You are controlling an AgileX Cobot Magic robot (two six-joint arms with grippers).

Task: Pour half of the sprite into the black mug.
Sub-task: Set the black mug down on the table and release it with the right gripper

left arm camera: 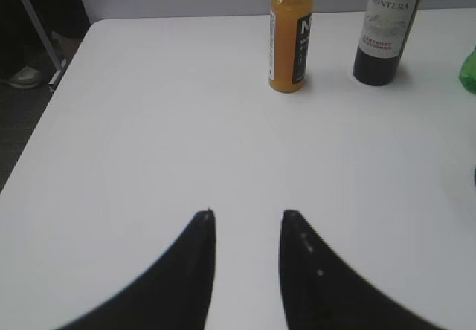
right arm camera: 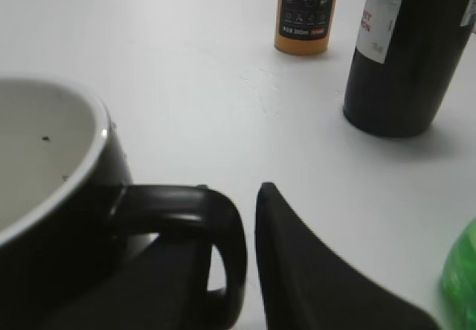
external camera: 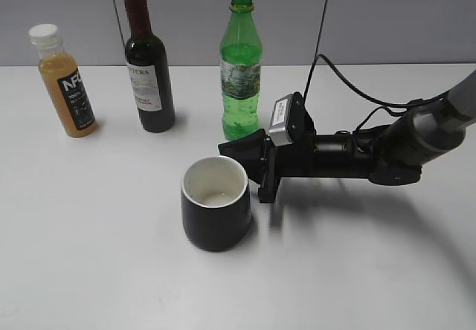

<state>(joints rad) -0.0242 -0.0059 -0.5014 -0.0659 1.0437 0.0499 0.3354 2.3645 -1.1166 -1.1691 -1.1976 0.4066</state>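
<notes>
The sprite [external camera: 241, 70], a green bottle with a green-and-white label, stands upright at the back middle of the table; its edge shows in the right wrist view [right arm camera: 461, 278] and the left wrist view [left arm camera: 469, 70]. The black mug [external camera: 216, 207] with a white inside stands in front of it and fills the left of the right wrist view [right arm camera: 52, 218]. My right gripper [external camera: 249, 168] lies low between mug and bottle, open, its jaws [right arm camera: 232, 196] on either side of the mug's loop handle [right arm camera: 216, 226]. My left gripper [left arm camera: 247, 215] is open and empty over bare table.
A dark wine bottle [external camera: 149, 70] and an orange juice bottle [external camera: 65, 81] stand at the back left; both also show in the left wrist view, wine [left arm camera: 387, 29] and juice [left arm camera: 290, 36]. The table's left edge [left arm camera: 44, 122] drops to a dark floor.
</notes>
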